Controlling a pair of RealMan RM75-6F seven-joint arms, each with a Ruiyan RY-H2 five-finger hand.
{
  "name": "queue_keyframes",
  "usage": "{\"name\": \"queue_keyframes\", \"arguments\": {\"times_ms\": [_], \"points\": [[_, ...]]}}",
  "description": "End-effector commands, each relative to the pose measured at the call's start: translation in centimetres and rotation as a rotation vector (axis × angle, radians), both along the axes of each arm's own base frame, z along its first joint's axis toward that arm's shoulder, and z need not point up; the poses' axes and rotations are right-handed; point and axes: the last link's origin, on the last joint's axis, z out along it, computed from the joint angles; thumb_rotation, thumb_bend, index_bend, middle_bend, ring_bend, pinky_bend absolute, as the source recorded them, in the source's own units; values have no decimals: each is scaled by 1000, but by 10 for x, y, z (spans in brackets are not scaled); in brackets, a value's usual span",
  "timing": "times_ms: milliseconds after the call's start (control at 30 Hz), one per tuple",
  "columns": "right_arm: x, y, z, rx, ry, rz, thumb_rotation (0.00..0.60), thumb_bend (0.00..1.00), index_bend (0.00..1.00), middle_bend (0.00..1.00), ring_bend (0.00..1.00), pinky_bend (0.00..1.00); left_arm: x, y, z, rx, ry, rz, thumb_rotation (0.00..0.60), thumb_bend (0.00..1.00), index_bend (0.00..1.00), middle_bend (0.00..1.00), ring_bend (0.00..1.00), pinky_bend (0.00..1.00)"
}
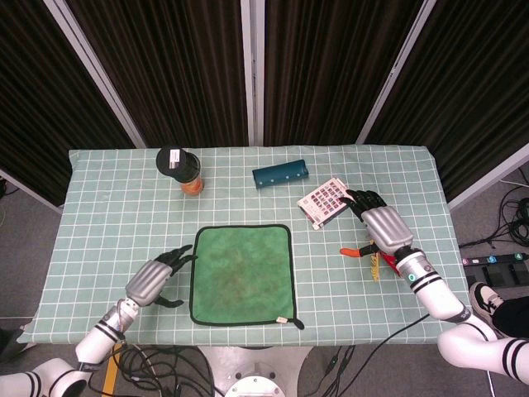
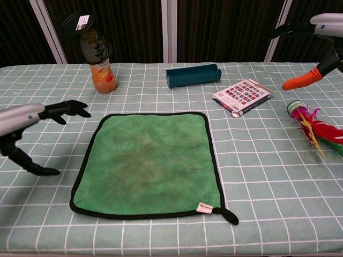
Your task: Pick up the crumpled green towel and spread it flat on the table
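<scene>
The green towel point(image 1: 241, 274) point(image 2: 149, 164) with a black hem lies spread flat near the table's front edge, a small white tag at its front right corner. My left hand point(image 1: 155, 278) point(image 2: 29, 120) hovers just left of the towel, fingers apart and holding nothing, clear of the cloth. My right hand point(image 1: 383, 231) point(image 2: 321, 32) is at the far right of the table, fingers stretched out beside the colourful card, holding nothing.
A bottle with orange liquid point(image 1: 184, 171) point(image 2: 98, 55) stands at the back left. A dark teal case point(image 1: 280, 175) point(image 2: 193, 74) lies at the back centre. A colourful card point(image 1: 324, 202) point(image 2: 242, 97) and a feathered shuttlecock point(image 2: 313, 126) lie at the right.
</scene>
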Motion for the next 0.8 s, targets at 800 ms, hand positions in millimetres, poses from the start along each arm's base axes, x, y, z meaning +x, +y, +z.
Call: {"name": "queue_keyframes", "arguments": {"times_ms": [800], "points": [[-100, 121, 44, -249, -8, -120, 600, 66, 116, 19, 0, 0, -71, -58, 130, 572, 245, 348, 600, 128, 206, 130, 114, 196]]}}
